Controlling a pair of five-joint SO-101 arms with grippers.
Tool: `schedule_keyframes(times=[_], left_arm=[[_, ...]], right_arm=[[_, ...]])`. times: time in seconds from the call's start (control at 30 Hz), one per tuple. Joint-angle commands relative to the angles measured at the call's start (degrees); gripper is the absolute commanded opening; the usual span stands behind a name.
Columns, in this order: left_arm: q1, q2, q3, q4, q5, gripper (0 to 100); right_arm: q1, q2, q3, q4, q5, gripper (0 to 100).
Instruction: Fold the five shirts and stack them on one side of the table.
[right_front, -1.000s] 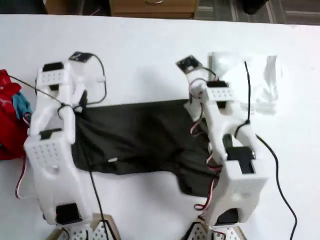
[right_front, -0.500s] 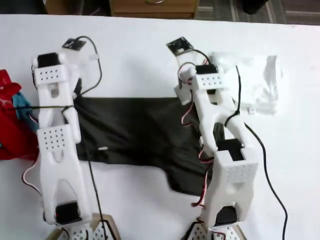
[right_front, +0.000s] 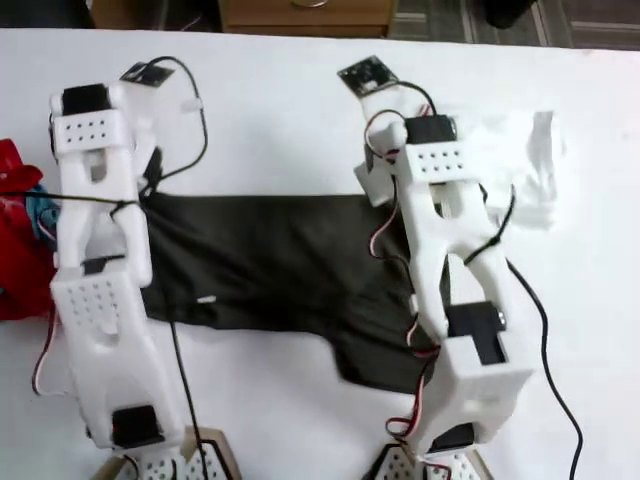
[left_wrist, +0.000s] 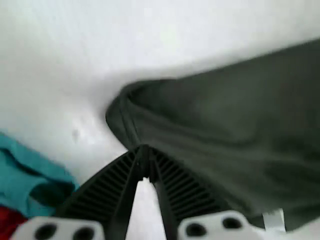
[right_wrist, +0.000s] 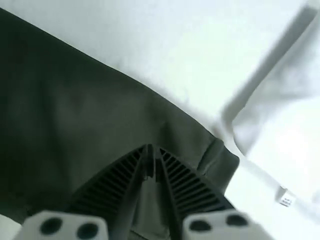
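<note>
A black shirt (right_front: 270, 260) lies flat across the middle of the white table (right_front: 280, 110), with a sleeve trailing toward the front right. My left gripper (right_front: 150, 185) is at the shirt's far left corner. In the left wrist view it (left_wrist: 143, 149) is shut, pinching the folded black edge (left_wrist: 225, 115). My right gripper (right_front: 378, 195) is at the far right corner. In the right wrist view it (right_wrist: 149, 148) is shut on the black cloth (right_wrist: 65, 100). A white shirt (right_front: 500, 165) lies just right of that corner, seen close by in the right wrist view (right_wrist: 285, 130).
A heap of red cloth (right_front: 15, 250) with a teal piece (right_front: 38, 212) sits at the table's left edge, close to my left arm; the teal piece (left_wrist: 30, 175) lies beside the left gripper. A wooden cabinet (right_front: 305, 15) stands behind the table.
Both arms have stretched toward the far side of the table, carrying the black shirt's far edge with them. The cloth now lies flatter and more taut between them.
</note>
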Motion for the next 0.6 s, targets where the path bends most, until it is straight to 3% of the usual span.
schedule_keyframes(times=[0.0, 0.2, 0.57], left_arm=[[0.6, -12.0, 10.2, -0.1, -0.3, 3], [0.7, -25.9, 32.2, -7.8, -1.6, 3], [0.7, -44.0, 68.3, -29.7, -1.8, 3]], right_arm=[[0.0, -5.7, -2.2, 2.0, -0.6, 1.9], [-0.5, -12.7, 6.2, 2.2, -0.4, 1.9], [0.0, -35.7, 48.1, -16.5, 1.0, 1.9]])
